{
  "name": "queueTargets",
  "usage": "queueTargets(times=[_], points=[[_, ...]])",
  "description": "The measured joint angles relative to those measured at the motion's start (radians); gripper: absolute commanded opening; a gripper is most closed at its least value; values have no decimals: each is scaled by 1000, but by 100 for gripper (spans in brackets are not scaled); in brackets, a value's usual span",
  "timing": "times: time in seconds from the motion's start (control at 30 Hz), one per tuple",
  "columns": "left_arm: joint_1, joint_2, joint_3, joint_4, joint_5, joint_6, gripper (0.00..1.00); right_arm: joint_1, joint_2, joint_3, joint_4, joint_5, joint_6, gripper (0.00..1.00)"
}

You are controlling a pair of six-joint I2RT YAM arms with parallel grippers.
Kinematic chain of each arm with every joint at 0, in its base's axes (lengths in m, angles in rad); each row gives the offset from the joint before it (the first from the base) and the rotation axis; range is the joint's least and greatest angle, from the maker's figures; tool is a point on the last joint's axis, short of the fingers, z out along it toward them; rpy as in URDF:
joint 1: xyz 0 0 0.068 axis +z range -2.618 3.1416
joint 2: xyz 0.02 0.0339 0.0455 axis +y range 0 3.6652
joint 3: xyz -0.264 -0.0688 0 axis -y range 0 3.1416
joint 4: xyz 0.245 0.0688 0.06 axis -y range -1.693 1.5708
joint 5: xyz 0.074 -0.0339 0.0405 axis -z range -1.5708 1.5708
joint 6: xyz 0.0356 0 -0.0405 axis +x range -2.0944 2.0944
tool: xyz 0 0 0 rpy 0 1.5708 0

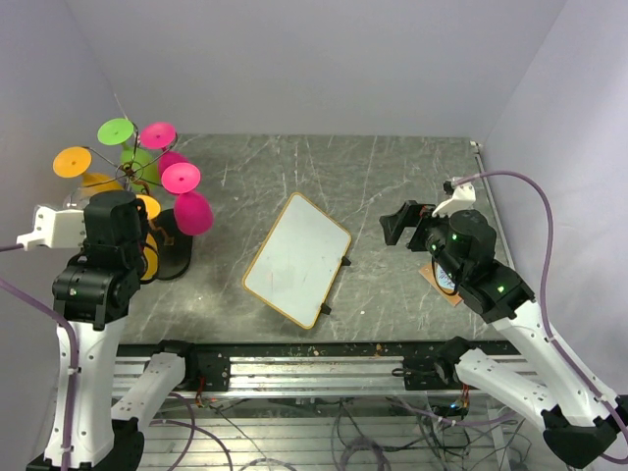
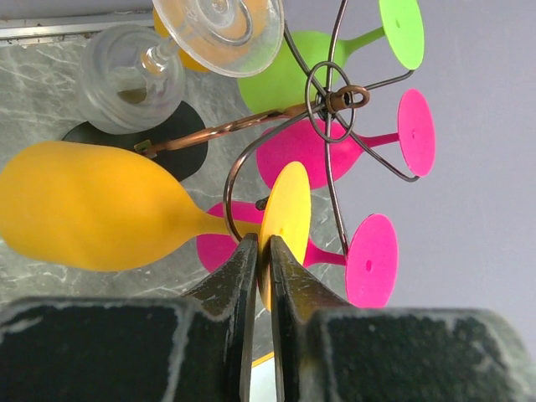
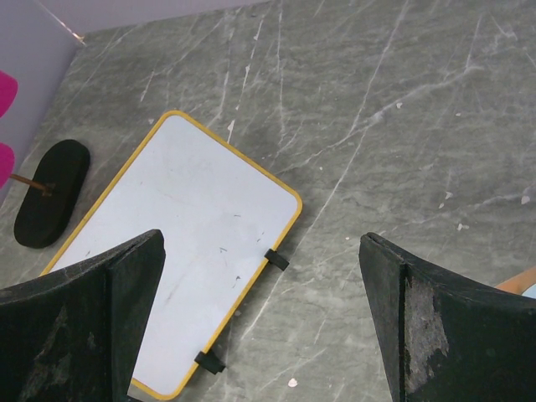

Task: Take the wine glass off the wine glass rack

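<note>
The wine glass rack is a thin wire tree with curled arms on a black oval base at the table's left. Several coloured glasses hang from it: orange, green, pink and a clear one. My left gripper is shut on the round foot of an orange wine glass, whose stem still sits in a curled wire arm. In the top view the left gripper is mostly hidden under its wrist. My right gripper is open and empty above the table, right of the whiteboard.
A small whiteboard with a yellow rim lies flat at the table's middle, also in the right wrist view. A small brown object lies under the right arm. The rack's base shows in the right wrist view. Walls close the left, back and right.
</note>
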Motion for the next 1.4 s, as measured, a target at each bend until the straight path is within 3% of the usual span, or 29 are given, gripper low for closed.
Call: queueTargets(times=[1.4], points=[[0, -96, -71, 100, -70, -241, 7, 0, 25, 0, 0, 8, 9, 100]])
